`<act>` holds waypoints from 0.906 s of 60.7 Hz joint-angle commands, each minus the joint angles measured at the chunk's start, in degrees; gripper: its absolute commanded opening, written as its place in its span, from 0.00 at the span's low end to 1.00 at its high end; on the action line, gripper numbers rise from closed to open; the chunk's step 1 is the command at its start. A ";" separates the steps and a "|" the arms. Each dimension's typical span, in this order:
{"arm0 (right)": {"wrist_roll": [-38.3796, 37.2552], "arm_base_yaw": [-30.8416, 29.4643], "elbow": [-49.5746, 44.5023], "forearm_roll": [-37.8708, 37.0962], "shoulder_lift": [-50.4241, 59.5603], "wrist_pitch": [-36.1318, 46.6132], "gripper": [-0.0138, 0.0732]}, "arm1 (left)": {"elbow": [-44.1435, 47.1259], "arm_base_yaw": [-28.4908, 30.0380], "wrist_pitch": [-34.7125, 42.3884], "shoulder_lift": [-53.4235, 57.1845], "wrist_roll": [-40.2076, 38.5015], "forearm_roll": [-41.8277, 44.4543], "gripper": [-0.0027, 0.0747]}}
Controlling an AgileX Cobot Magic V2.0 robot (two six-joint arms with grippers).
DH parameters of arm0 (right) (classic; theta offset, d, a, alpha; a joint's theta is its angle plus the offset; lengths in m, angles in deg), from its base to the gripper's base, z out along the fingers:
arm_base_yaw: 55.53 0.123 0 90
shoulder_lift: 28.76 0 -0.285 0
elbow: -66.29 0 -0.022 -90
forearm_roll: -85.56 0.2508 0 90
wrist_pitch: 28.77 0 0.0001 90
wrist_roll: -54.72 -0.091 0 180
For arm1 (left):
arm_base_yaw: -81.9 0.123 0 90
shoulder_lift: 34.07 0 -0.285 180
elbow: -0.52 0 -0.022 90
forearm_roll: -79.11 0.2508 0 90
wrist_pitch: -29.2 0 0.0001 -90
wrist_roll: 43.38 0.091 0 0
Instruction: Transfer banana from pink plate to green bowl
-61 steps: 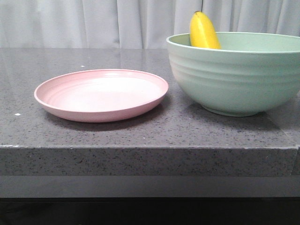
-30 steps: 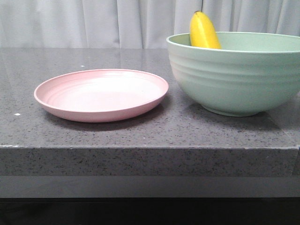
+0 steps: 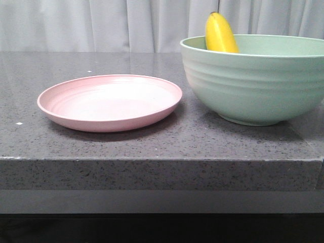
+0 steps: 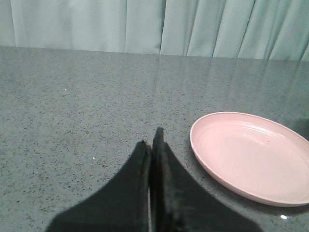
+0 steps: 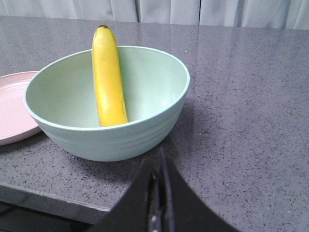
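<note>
Short, plump, glossy bright-yellow banana [image 5: 108, 79] sitting inside the big pale mint-green ridged bowl [image 3: 255, 83], leaning up against its inner wall with the dark tip poking above the rim. From the front, only the top end of the banana [image 3: 219, 33] visible; the rest hidden behind the bowl wall, and the bowl's right side cut off by the picture edge. Shallow pale-pink round plate [image 3: 110, 101] just beside the bowl on the left, nothing on it. Both parked on a speckled dark grey stone counter [image 3: 152, 147], pale curtain [image 3: 101, 23] behind.

Left gripper [image 4: 153, 154] held well above the counter, back from the plate, fingers pressed together, gripping nothing. Right gripper [image 5: 158, 174] held high, back from the bowl, also closed up tight and empty-handed. Neither arm visible from the front.

Compared with a second ago: no change, banana, bowl and plate all in the same spots.
</note>
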 commanded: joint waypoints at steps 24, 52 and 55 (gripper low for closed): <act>0.46 -0.31 1.42 0.58 -0.57 4.82 0.09 | 4.72 0.57 9.47 1.64 11.80 -13.24 0.01; 0.46 -0.31 1.42 0.63 -0.57 4.82 0.09 | 18.88 15.20 11.82 14.30 16.77 -18.06 0.01; 0.46 -0.31 1.42 0.63 -0.57 4.82 0.09 | 20.37 15.37 13.35 14.30 16.77 -18.06 0.01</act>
